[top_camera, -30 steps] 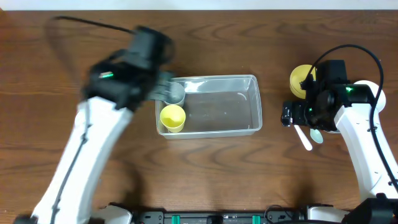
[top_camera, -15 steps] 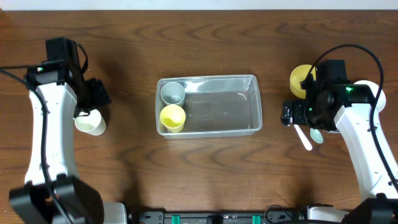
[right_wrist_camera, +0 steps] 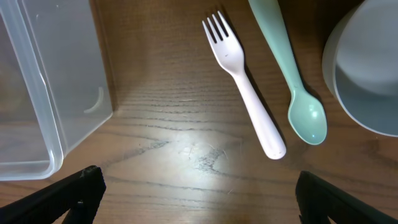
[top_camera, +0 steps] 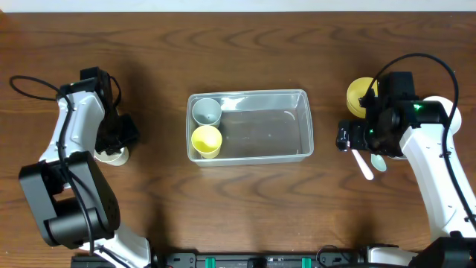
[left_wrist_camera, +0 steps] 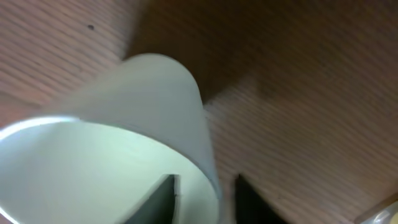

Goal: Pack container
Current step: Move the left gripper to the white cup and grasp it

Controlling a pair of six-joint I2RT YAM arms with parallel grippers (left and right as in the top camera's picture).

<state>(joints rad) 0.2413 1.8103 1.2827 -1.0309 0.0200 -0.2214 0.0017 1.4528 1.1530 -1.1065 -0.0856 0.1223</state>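
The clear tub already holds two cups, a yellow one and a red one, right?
Not quite. The clear tub holds a yellow cup and a pale grey cup, not a red one; the overhead view shows it.

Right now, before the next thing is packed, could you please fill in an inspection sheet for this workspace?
Surface: brown wood table, light scratches near the fork.
Job's things: clear container at centre, grey cup and yellow cup inside at its left end; white cup at left.
Clutter: yellow bowl, white bowl, white fork, green spoon at right.
Grippers: left gripper has its fingers astride the white cup's wall, grip uncertain; right gripper open, holding nothing.
Cables: black left cable and right cable, one looping by each arm.
Surroundings: nothing seen.
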